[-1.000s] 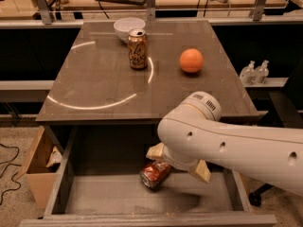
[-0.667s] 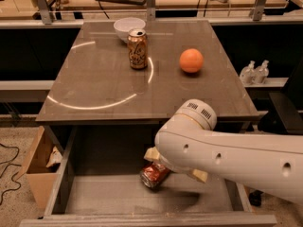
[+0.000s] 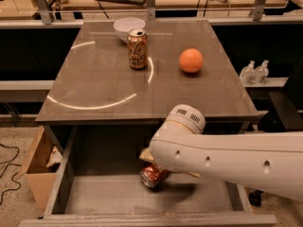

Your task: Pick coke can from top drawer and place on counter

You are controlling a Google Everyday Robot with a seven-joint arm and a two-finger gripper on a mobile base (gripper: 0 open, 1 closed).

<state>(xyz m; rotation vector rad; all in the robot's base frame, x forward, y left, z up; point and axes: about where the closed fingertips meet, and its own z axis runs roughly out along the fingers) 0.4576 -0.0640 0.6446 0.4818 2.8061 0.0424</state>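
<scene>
The coke can (image 3: 154,176), red with white markings, lies on its side on the bottom of the open top drawer (image 3: 94,193), near the middle. My gripper (image 3: 150,159) is down in the drawer right at the can, mostly hidden under my white arm (image 3: 222,157); only beige parts show at the can's upper left and to its right. The arm reaches in from the right across the drawer. The counter (image 3: 99,79) is the glossy grey-brown tabletop above the drawer.
On the counter stand a gold-brown can (image 3: 137,48), a white bowl (image 3: 128,27) behind it and an orange (image 3: 191,60) to the right. A cardboard box (image 3: 35,167) sits on the floor left of the drawer. Two small bottles (image 3: 253,72) stand to the right.
My arm has swung left and lower over the drawer, covering more of the gripper. The coke can stays in the same spot on the drawer bottom.
</scene>
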